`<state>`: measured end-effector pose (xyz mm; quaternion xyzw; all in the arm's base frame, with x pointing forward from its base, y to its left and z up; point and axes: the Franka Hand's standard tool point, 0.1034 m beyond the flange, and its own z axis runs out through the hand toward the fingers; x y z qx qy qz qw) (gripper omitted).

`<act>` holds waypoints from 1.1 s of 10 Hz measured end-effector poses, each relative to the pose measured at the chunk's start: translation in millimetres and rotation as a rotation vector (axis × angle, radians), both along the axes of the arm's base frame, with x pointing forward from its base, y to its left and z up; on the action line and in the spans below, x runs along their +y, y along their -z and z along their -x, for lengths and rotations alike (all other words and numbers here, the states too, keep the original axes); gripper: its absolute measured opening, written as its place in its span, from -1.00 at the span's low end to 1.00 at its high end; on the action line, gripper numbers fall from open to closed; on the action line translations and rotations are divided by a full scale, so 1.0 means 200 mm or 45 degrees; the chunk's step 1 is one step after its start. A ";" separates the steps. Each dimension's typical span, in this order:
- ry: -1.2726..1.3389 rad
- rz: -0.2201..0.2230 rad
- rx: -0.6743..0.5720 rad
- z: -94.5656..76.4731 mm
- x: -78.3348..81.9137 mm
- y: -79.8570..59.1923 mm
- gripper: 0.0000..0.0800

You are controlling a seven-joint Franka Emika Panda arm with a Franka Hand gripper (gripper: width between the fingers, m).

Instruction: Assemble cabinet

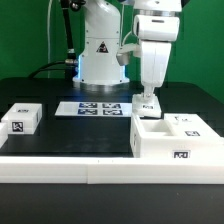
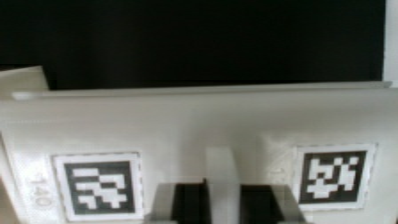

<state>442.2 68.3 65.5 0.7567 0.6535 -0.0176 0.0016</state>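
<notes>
The cabinet (image 1: 170, 146) sits on the black tabletop (image 1: 75, 138) as a large white box with its open side up, inner dividers showing and marker tags on its walls. The gripper (image 1: 147, 95) hangs straight down over the cabinet's far corner, on the exterior view's left side of the box. Its jaws are almost fully closed. In the wrist view the two dark fingers (image 2: 187, 203) stand close together with a narrow white strip between them. This seems to be the thin ridge on the face of a broad white piece held face up, carrying tags of its own.

Gripping the piece by the ridge on its broad face leaves its edges free, which probably suits sliding it down along the cabinet's wall. Whether the piece already touches the cabinet cannot be told. The broad white face with two tags (image 2: 196, 130) beyond the fingers is likely the held piece's own.

A small tagged block (image 1: 22, 120) lies well apart from the cabinet, toward the exterior view's left, probably waiting its turn. The marker board (image 1: 100, 108) lies beyond the cabinet, between it and the robot base (image 1: 100, 55).
</notes>
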 end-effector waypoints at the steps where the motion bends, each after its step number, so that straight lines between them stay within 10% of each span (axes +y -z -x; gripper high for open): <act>1: 0.003 -0.001 -0.004 -0.02 0.00 -0.01 -0.83; 11: 0.021 -0.016 -0.038 -0.11 0.01 0.00 -0.83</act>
